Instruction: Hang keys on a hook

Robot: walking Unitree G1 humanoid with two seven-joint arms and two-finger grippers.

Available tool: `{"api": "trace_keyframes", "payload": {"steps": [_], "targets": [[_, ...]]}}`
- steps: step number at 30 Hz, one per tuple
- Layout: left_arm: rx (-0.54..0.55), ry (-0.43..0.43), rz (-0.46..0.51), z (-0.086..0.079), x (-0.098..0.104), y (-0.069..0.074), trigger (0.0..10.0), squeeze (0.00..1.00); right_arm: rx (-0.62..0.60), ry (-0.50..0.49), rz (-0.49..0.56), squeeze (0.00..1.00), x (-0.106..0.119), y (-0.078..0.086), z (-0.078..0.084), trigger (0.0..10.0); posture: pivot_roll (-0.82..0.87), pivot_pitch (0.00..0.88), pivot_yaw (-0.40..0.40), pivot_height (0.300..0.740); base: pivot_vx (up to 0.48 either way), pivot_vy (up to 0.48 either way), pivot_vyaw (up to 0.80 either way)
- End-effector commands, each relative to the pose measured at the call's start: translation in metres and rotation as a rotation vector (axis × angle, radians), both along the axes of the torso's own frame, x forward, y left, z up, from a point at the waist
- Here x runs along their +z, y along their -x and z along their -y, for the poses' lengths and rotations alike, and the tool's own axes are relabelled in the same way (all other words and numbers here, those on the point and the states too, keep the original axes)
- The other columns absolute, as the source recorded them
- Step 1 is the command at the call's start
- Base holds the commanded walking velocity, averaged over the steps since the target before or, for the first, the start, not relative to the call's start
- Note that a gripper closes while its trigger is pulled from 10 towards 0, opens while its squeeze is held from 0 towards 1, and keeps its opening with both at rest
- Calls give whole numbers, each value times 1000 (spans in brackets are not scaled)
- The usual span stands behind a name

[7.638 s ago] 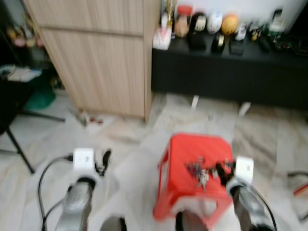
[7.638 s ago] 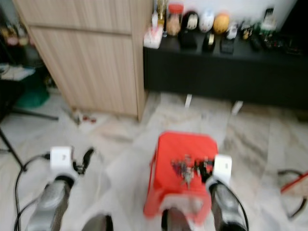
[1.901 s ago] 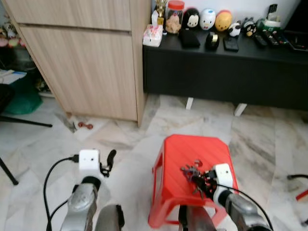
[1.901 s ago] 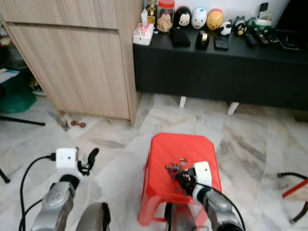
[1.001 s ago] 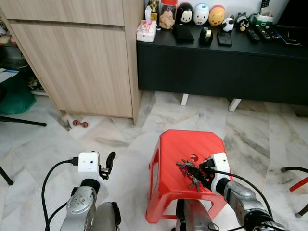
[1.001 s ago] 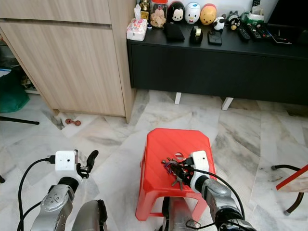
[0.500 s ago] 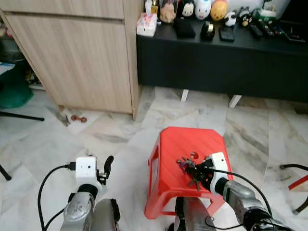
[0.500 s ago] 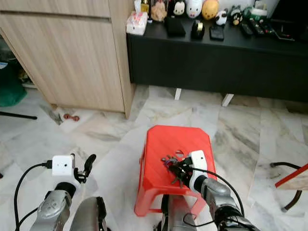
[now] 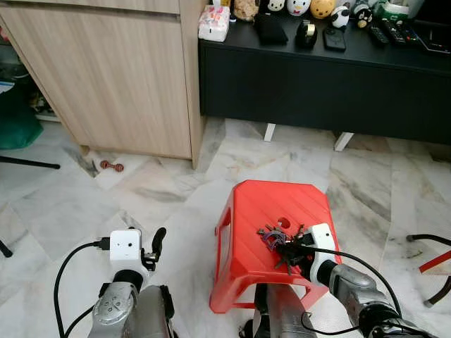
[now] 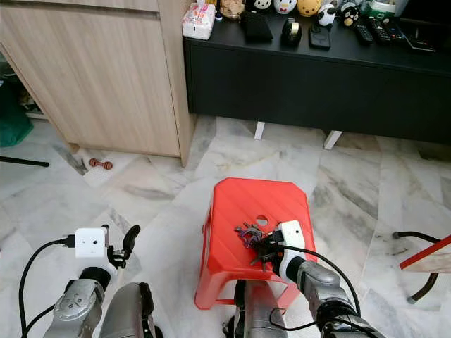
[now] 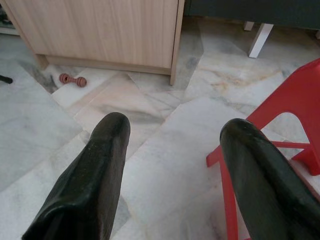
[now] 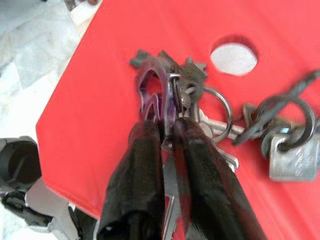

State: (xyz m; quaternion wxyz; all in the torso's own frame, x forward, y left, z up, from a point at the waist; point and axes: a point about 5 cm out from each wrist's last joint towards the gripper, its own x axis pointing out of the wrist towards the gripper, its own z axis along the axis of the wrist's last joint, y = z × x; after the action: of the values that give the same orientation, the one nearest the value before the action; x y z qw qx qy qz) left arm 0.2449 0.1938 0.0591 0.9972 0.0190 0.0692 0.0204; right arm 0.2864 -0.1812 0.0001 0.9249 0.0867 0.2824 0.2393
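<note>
Keys (image 12: 200, 107) lie in a loose bunch on top of a red plastic stool (image 9: 250, 215), near the round hole (image 12: 234, 55) in its seat, and the right claw (image 12: 167, 131) has closed down on them. In the right wrist view its two black fingers (image 12: 142, 165) are drawn nearly together around a purple clip at the head of the bunch, with only that thin metal between the tips. Gripping the clip rather than a blade looks sensible: the clip is the part that would go over a hook, and the rest of the rings and the silver tag (image 12: 295, 157) can hang free beneath it. The bunch appears to rest on the seat, so I judge the grasp made but the lift not yet begun.

From the head cameras, the right arm reaches in low from the stool's near side, with the wrist above the seat and tilted down toward it. The left claw (image 11: 172, 145) is held out over bare marble floor (image 9: 70, 211) beside the stool, its fingers spread wide and holding nothing; it seems simply parked clear of the work.

Farther out stand a light wooden cabinet (image 9: 120, 70) and a long black tabletop (image 9: 394, 56) carrying small figurines and remotes. A small red dumbbell-shaped toy (image 9: 108, 165) lies on the floor by the cabinet. No hook can be made out, so the robot will probably have to carry the keys elsewhere.
</note>
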Motion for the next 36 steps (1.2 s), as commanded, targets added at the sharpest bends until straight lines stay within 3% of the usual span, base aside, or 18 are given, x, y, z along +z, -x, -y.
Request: {"api": "trace_keyframes", "payload": {"steps": [1, 10, 19, 30, 36], "targets": [[-7, -10, -29, 3, -4, 0, 10000, 0, -29, 12, 2, 0, 1, 0, 9, 0, -50, 185, -113, 598, 0, 0, 0], [-9, -15, -30, 3, -5, -3, 10000, 0, -51, -14, 52, 0, 12, -9, 12, 0, -55, 175, -110, 598, 0, 0, 0], [-12, -21, -33, 3, -6, -5, 10000, 0, -91, -70, 167, 0, 32, -23, 15, 0, -65, 167, -110, 598, 0, 0, 0], [-13, -32, -36, 0, -9, -8, 10000, 0, -268, -108, 361, 0, 60, -30, 25, 0, -85, 147, -100, 598, 0, 0, 0], [0, -31, -34, -3, -9, -11, 10000, 0, -352, -89, 400, 0, 64, -26, 29, 0, -86, 132, -90, 598, 0, 0, 0]]}}
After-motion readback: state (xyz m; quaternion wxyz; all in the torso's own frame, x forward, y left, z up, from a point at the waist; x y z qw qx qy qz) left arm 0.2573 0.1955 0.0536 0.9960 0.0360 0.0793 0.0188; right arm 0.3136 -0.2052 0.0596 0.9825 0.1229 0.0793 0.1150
